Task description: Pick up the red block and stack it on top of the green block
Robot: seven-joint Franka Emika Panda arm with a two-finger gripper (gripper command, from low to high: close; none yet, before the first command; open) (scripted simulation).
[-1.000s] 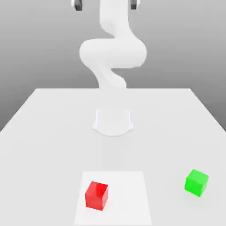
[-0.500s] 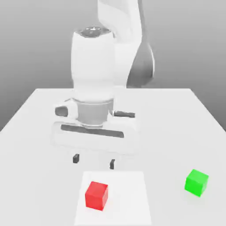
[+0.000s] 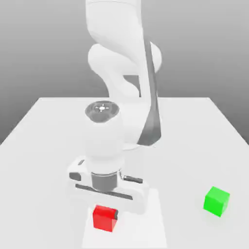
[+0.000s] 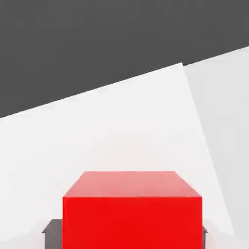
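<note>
The red block (image 3: 104,219) sits on a lighter white square patch (image 3: 146,228) near the table's front edge. My gripper (image 3: 105,214) has come straight down over it, and the hand's white body covers the block's top. In the hand view the red block (image 4: 132,214) lies between my dark finger pads (image 4: 51,227), which press against its two sides, so the gripper is shut on it. The block still rests on the patch. The green block (image 3: 216,201) stands alone on the exterior view's right, well apart from the gripper.
The white table (image 3: 48,146) stretches back toward the arm's base. My arm (image 3: 121,73) rises behind the hand in the middle of the exterior view. Bare table lies between the two blocks.
The hand has dropped from high above the table onto the red block. Its jaws, wide apart half a second ago, now stand closed on the block's sides.
</note>
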